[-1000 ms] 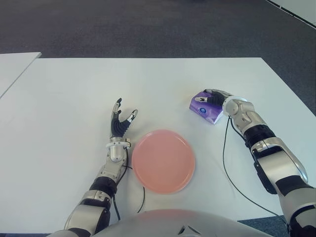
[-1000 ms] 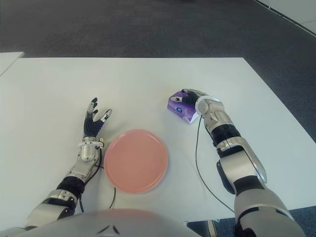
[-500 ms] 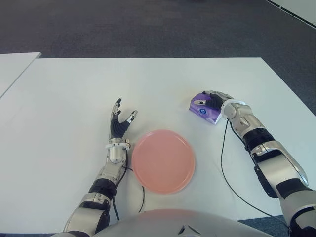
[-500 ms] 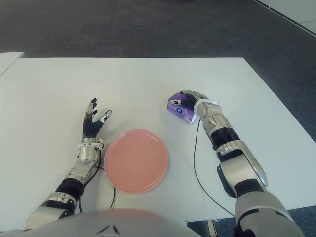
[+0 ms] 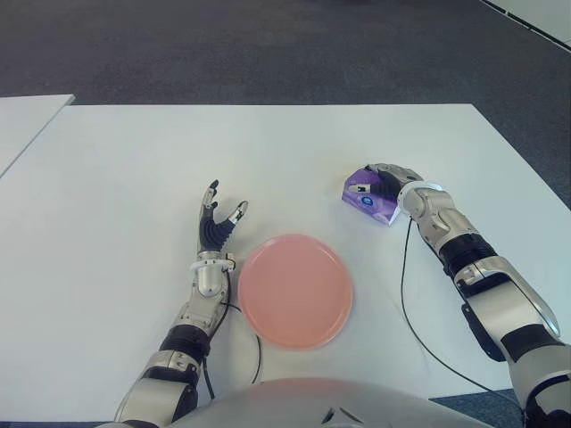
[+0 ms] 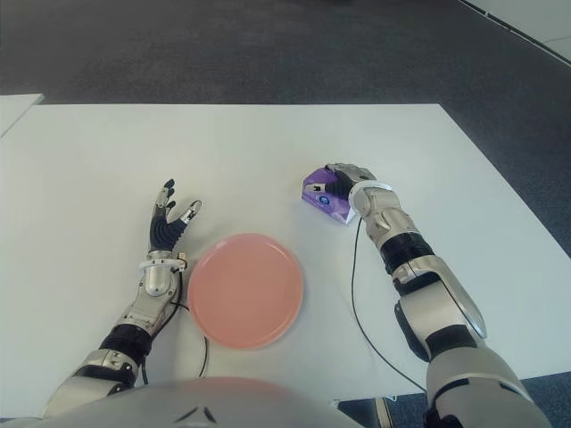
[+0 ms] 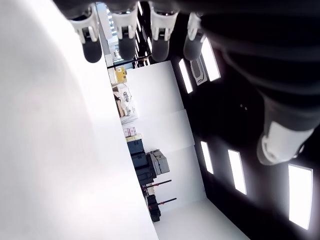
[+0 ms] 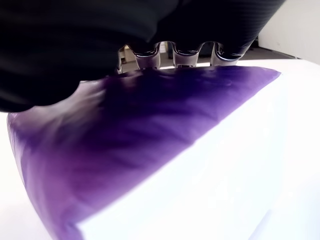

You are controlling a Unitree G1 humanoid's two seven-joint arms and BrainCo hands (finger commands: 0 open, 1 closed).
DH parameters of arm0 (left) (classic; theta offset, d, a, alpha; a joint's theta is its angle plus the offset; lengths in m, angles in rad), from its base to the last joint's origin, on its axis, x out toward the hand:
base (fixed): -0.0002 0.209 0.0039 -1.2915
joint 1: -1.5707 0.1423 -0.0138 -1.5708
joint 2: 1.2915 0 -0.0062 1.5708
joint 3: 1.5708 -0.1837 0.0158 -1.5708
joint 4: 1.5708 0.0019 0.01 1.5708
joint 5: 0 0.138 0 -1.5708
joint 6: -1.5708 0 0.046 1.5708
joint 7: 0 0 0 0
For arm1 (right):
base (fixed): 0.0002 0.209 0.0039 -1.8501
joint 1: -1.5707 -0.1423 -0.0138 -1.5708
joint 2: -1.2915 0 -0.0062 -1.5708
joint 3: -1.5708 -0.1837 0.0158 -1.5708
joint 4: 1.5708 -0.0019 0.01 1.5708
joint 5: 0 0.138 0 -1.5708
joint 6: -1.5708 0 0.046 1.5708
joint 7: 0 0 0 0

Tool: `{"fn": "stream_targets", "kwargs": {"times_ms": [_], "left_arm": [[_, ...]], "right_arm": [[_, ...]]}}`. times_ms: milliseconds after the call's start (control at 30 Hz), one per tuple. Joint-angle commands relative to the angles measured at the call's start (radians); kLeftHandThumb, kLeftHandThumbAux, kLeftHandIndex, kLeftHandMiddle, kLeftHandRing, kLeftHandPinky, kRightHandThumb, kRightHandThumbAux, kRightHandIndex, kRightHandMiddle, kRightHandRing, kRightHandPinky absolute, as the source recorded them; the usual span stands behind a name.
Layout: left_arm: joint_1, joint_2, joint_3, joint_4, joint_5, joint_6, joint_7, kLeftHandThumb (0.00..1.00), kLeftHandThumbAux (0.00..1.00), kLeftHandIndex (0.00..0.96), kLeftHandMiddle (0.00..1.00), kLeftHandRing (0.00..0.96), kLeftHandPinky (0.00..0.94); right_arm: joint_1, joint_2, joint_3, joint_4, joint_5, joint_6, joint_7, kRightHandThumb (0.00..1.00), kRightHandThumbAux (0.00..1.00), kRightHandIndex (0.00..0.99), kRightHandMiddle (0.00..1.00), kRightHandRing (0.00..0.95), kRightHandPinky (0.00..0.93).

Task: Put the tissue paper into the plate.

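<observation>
Right hand (image 5: pixel 393 181) fingers spread over tissue pack (image 5: pixel 368 197), not gripping; left hand (image 5: pixel 217 225) spread.

- A white table (image 5: pixel 134 178) carries everything, with dark carpet floor (image 5: pixel 268 45) beyond its far edge.
- A round pink plate (image 5: pixel 294 290) lies flat on it near the front edge, near the middle.
- A purple tissue pack (image 5: pixel 368 196) lies on it to the right, farther back, well apart from the plate.
- A thin black cable (image 5: pixel 406 294) trails across the table right of the plate.
</observation>
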Motion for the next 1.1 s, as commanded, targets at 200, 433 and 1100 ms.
{"fn": "stream_targets", "kwargs": {"times_ms": [200,433,1100], "left_arm": [[0.095,-0.012,-0.007,0.056,0.009,0.02,-0.011,0.004,0.547,0.0,0.0,0.0,0.0],[0.1,-0.014,-0.009,0.051,0.005,0.026,-0.018,0.004,0.548,0.0,0.0,0.0,0.0],[0.115,-0.021,-0.014,0.034,0.019,0.016,0.005,0.0,0.539,0.0,0.0,0.0,0.0]], "right_arm": [[0.085,-0.03,0.032,-0.029,-0.061,-0.088,-0.153,0.429,0.116,0.0,0.0,0.0,0.0],[0.135,-0.065,0.087,-0.11,-0.168,-0.137,-0.279,0.396,0.108,0.0,0.0,0.0,0.0],[0.175,-0.084,0.314,-0.096,-0.549,-0.056,-0.435,0.416,0.156,0.0,0.0,0.0,0.0]]}}
